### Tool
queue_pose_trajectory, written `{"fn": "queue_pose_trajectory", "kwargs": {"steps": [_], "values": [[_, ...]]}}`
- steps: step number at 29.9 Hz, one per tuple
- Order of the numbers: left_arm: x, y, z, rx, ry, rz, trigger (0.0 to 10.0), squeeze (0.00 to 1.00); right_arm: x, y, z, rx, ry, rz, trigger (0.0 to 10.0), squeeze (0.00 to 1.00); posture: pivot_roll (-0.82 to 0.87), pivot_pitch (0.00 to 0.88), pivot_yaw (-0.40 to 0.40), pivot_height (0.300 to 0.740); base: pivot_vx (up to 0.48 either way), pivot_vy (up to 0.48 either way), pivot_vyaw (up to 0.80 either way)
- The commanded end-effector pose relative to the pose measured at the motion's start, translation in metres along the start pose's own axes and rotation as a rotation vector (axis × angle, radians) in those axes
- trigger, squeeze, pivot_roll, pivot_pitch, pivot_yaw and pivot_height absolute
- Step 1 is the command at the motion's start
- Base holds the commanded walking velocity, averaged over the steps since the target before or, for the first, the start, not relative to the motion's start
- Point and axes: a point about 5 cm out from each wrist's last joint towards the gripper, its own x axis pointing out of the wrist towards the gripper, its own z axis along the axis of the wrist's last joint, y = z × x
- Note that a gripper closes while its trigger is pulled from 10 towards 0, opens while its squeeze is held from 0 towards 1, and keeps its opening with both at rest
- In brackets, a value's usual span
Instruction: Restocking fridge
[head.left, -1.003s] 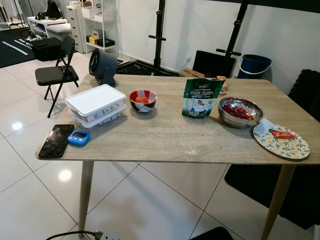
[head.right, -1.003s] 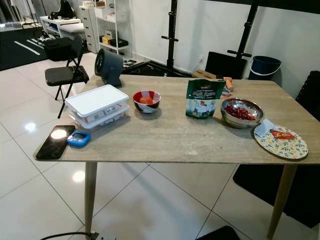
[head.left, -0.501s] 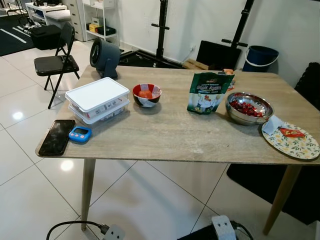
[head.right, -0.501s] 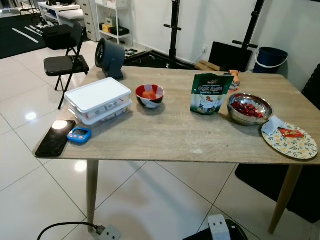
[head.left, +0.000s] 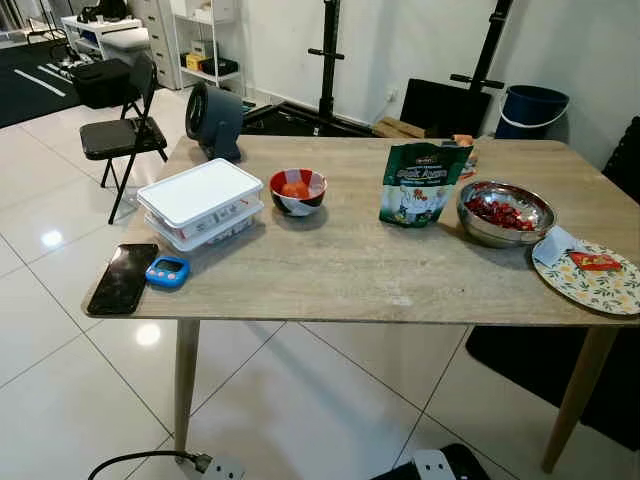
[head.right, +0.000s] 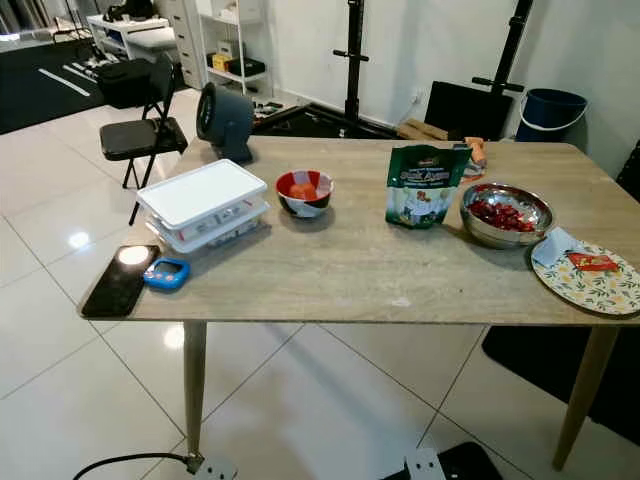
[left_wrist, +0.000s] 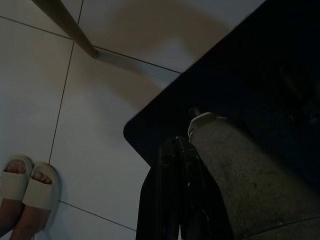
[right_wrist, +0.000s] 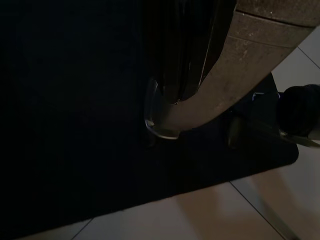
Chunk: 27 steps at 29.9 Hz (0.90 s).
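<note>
Standing back from a wooden table (head.left: 350, 270) laid with things that look ready to be carried to a fridge: stacked white-lidded boxes (head.left: 200, 203) toward the left, a small red bowl (head.left: 298, 190) beside them, an upright green pouch (head.left: 417, 185) near the middle, a steel bowl of red fruit (head.left: 504, 211) to its right, and a floral plate (head.left: 595, 281) at the right edge with a red packet (head.left: 593, 261) on it. Phone (head.left: 122, 279) and blue timer (head.left: 167, 271) just beside each other at the near left corner, probably set aside and no part of the restock. Round fan (head.left: 213, 120) at the far left corner, folding chair (head.left: 122, 136) on the tiles beyond. No fridge among the things ahead. Items spread apart with gaps between them, likely so each can be lifted singly. Both arms hanging low by the floor, idle: left end effector (left_wrist: 172, 195) dark against a black mat (left_wrist: 240, 90), fingers seemingly pressed together though too dim to be sure, so cannot tell; right end effector lost in shadow, state likewise cannot tell. A person's sandalled feet (left_wrist: 27, 187) on the tiles near the left arm. Judged as the approach stage, nothing yet lifted
</note>
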Motion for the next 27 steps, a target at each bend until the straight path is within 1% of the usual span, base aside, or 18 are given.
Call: {"fn": "queue_pose_trajectory", "kwargs": {"steps": [1,11,20,24,27], "values": [[-0.004,0.002,-0.020,0.010,0.075,-0.010,10.0,0.00,-0.001,-0.001,-0.003,-0.022,0.010,0.001,10.0,0.00,0.00,0.000,-0.003,0.740,0.000,0.000,0.00],[-0.003,0.002,-0.018,-0.009,0.069,-0.006,10.0,0.00,-0.001,-0.003,-0.003,-0.054,0.018,0.010,10.0,0.00,-0.01,0.000,-0.005,0.740,0.000,0.000,0.00],[-0.002,-0.003,-0.017,0.004,0.072,-0.020,10.0,0.00,-0.005,-0.015,-0.005,-0.004,-0.001,-0.032,10.0,0.00,-0.02,0.000,-0.012,0.740,0.000,0.000,0.00],[-0.002,-0.002,-0.015,0.010,0.067,-0.024,10.0,0.00,-0.008,-0.026,0.002,0.053,-0.041,-0.074,10.0,0.00,-0.04,0.000,-0.002,0.740,0.000,0.000,0.00],[-0.002,0.000,-0.014,0.014,0.068,-0.022,10.0,0.00,-0.008,-0.029,0.006,0.066,-0.053,-0.085,10.0,0.00,-0.05,0.000,-0.009,0.740,0.000,0.000,0.00]]}}
